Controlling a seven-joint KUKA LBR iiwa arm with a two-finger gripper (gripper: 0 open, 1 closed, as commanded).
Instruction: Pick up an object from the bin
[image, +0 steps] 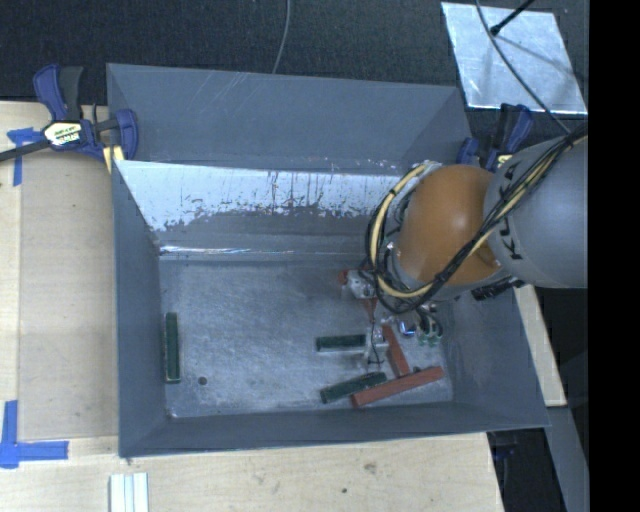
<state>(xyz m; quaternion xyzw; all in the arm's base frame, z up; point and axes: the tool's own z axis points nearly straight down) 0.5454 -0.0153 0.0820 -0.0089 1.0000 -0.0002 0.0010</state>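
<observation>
Several things to take in, starting at the left of the grey bin: finding a dark green stick lying flat along the foot of the left wall, well apart from all else, probably resting wherever it slid, with a small dark speck near it, too small for naming. Crossing bare floor toward the right and reaching a loose cluster: noting a short dark green bar lying level, a second dark green bar closer to the near wall and tilted, touching or just beside a long reddish-brown bar, and a shorter reddish-brown piece slanting on the far side of that. Seeing the gripper hanging low over this cluster, between the short green bar and the slanting reddish piece, pointing straight down, seemingly for taking one of them from above; judging those two the likeliest picks, without being able to say which. Not managing to tell the tool's state, whether spread, pressed together or pinching something, with its tip thin and merging with the bars beneath. Ending at the right with the orange cover and looped cables on the wrist, hiding the floor under them, and the grey arm running off the right side.
</observation>
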